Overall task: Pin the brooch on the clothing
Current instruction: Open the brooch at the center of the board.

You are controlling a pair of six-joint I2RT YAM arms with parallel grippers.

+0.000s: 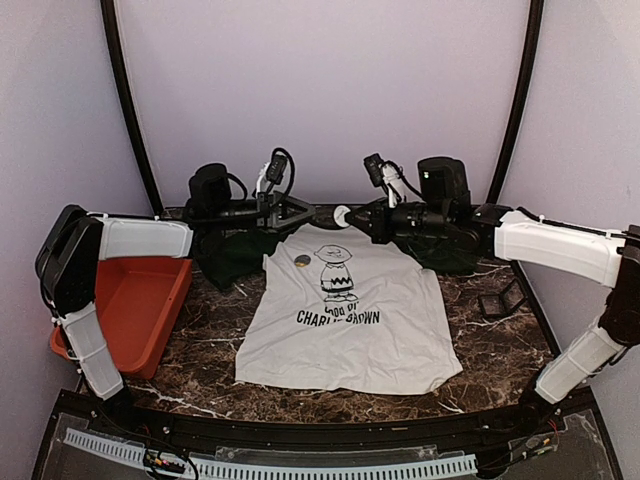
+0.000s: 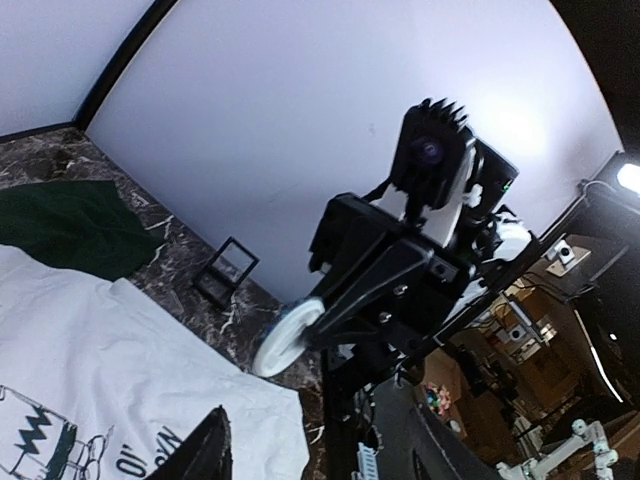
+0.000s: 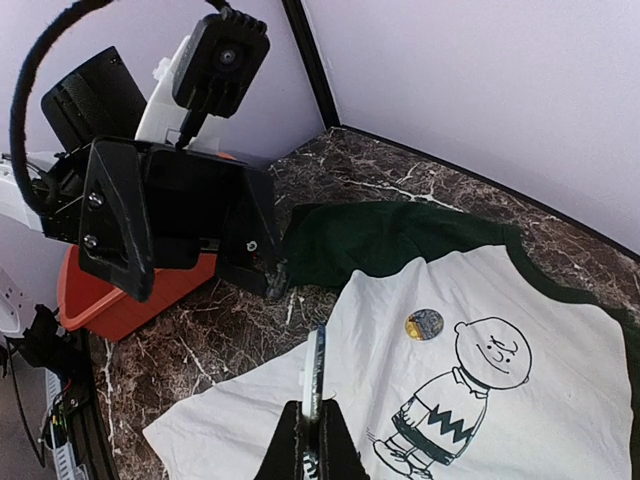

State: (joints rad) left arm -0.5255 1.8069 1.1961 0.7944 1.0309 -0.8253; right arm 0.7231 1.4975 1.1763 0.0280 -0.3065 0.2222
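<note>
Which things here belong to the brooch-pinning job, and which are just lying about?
Job: T-shirt; brooch lying on it; probably the white disc in the right gripper.
Lying about: red bin; small black frame.

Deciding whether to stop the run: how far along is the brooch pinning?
Done: the brooch sits on the T-shirt, beside the cartoon head; whether it is fastened cannot be told. In hand: right gripper shut on a white disc; left gripper open, empty. Left: put the white disc on the T-shirt.
</note>
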